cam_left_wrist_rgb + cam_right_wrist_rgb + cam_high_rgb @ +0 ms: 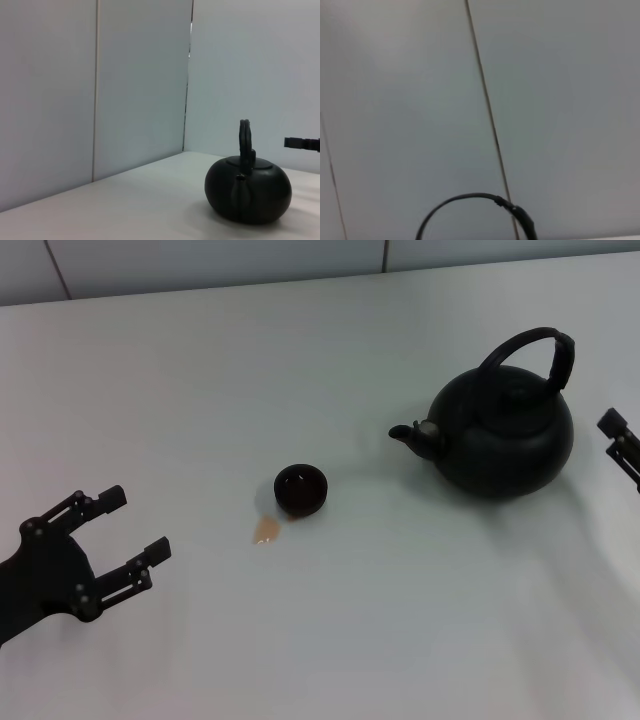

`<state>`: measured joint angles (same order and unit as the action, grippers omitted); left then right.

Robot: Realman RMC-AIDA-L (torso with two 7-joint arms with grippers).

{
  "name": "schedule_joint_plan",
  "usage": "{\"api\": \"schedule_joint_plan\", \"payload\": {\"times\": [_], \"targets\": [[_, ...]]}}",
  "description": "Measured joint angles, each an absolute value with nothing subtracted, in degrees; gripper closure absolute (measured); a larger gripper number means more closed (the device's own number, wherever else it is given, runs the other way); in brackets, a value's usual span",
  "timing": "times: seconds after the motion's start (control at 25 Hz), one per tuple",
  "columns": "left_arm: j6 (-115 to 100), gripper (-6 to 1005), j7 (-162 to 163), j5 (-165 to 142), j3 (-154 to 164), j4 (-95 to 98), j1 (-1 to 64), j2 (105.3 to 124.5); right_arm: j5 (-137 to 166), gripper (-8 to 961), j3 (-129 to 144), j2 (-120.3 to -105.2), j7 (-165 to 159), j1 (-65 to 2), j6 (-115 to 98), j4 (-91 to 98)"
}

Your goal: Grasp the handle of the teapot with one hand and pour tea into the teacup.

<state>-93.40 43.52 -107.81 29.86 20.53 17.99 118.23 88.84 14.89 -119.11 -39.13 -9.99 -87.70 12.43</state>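
The glossy black teapot (500,440) stands upright on the white table at the right, its spout pointing left toward the teacup (301,490). Its arched handle (530,348) stands up over the lid. The small black teacup sits near the table's middle, and a small amber puddle of tea (265,531) lies on the table just in front-left of it. My left gripper (138,525) is open and empty at the lower left, well away from the cup. My right gripper (620,440) shows partly at the right edge, just beside the teapot and apart from it. The left wrist view shows the teapot (248,192), and the right wrist view shows the handle's arc (470,197).
The white table (330,640) ends at a pale panelled wall (200,265) at the back. The right gripper's dark finger (301,143) shows behind the teapot in the left wrist view.
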Motion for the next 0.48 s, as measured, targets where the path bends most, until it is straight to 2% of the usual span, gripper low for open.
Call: {"api": "schedule_joint_plan", "payload": {"times": [0.28,0.48], "targets": [[-93.7,194,43.9,-108.0,30.8,20.6,18.3,118.01,101.2,292,18.7,-117.81,-41.5,-8.7,-100.2,20.1],[-93.9,194,45.9,-108.1,33.9,21.5,19.3,117.47,114.7,292,18.9,-117.52,-51.2,-12.2,-104.4,31.1]]}}
